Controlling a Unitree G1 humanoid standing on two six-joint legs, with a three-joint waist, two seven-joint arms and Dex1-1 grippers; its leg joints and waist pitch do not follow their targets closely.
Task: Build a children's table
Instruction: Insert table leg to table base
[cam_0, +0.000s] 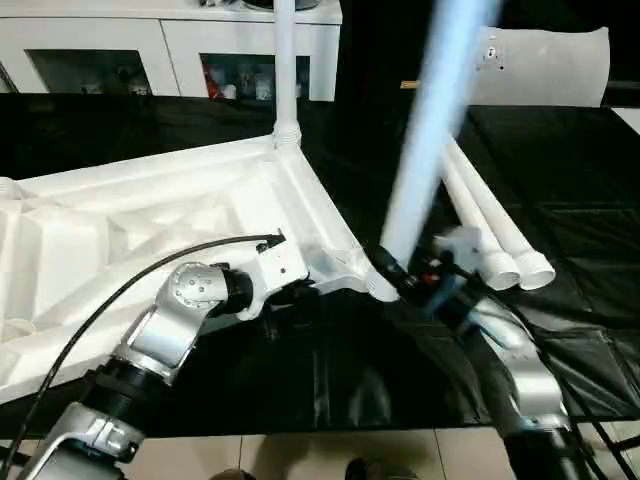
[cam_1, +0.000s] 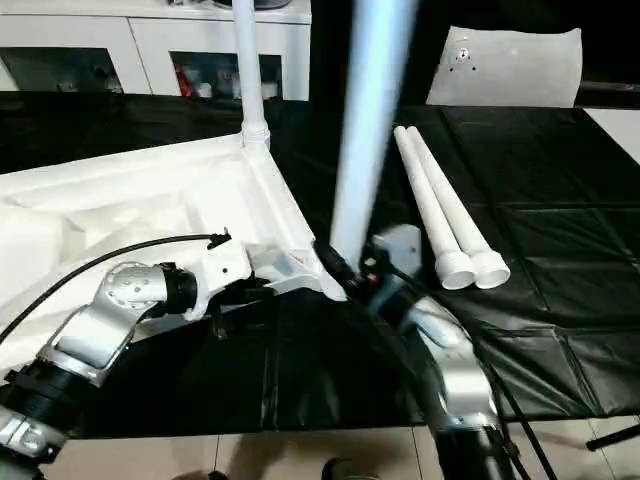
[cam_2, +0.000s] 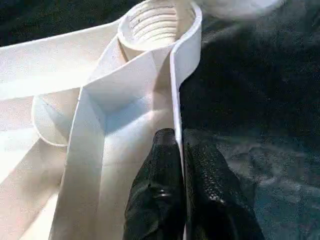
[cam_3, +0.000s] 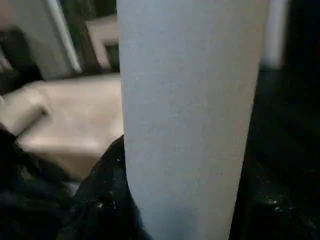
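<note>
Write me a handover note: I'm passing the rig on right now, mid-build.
Left claw: shut on the table top's side wall, near the empty threaded corner socket, steadying it.
Right claw: shut on a leg, held upright and tilted beside that near corner.
Table top lies underside up on the black cover.
Done: one leg stands in the far corner socket.
Left: seat the held leg in the near socket, then fit the two spare legs lying on the cover to the right.
</note>
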